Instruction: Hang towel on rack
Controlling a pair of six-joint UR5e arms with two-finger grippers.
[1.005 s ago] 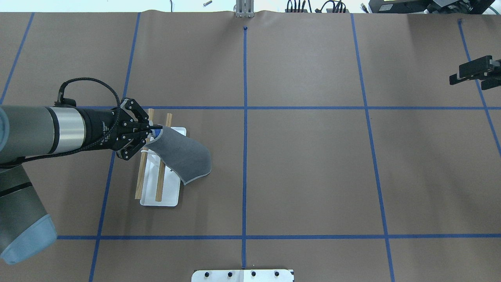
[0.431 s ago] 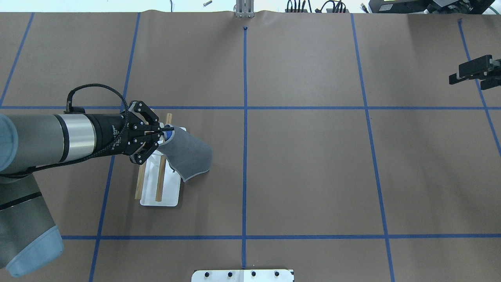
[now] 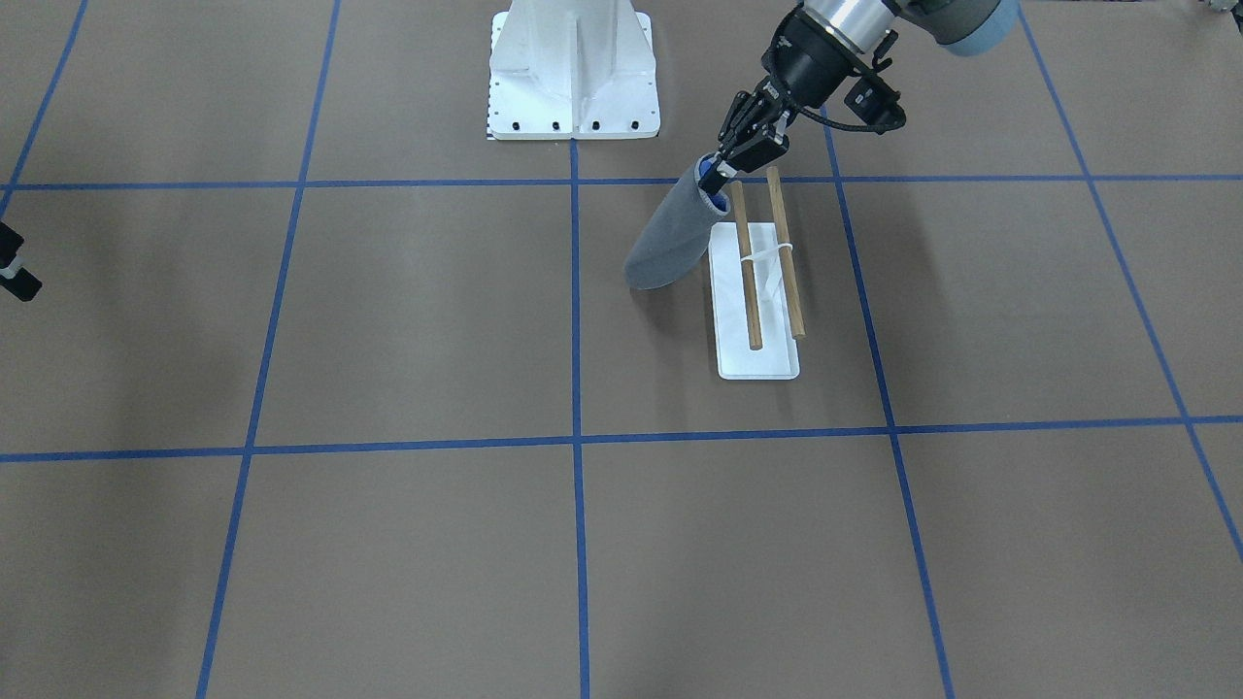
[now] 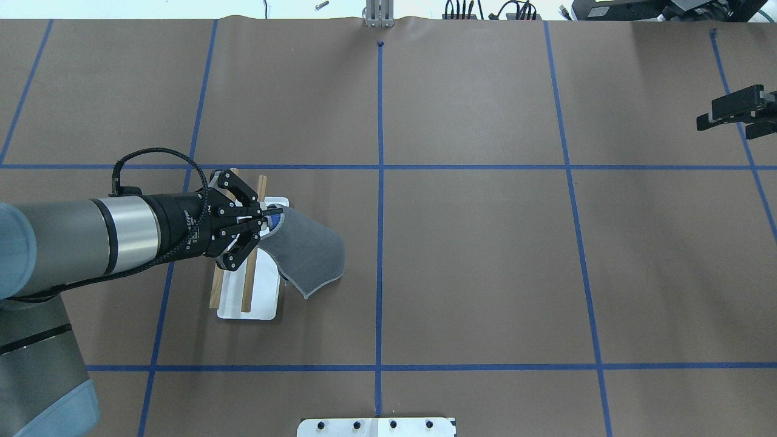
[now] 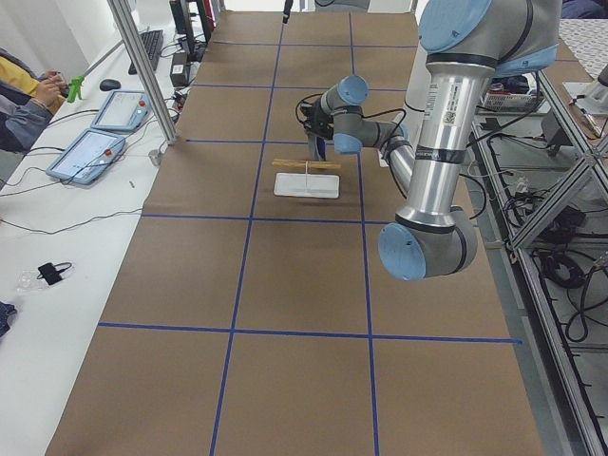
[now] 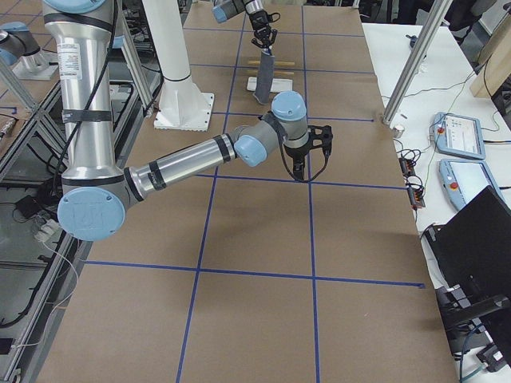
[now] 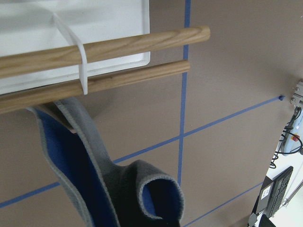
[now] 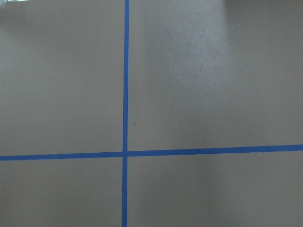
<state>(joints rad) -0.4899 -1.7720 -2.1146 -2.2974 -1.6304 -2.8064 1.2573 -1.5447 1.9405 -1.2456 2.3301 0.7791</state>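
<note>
While the left gripper [image 4: 267, 213] is clamped on one edge of the towel [image 4: 312, 255], the rest of the cloth hangs from the fingertips, down and away from the wrist. The grey side faces out and the blue reverse shows at the pinch. The gripper sits above one end of the rack [image 4: 267, 297]. The towel hangs just beyond the dowels [image 4: 247, 290], draped over neither. The right gripper [image 4: 728, 115] hovers well apart over the table [image 4: 485, 273], wide open.
</note>
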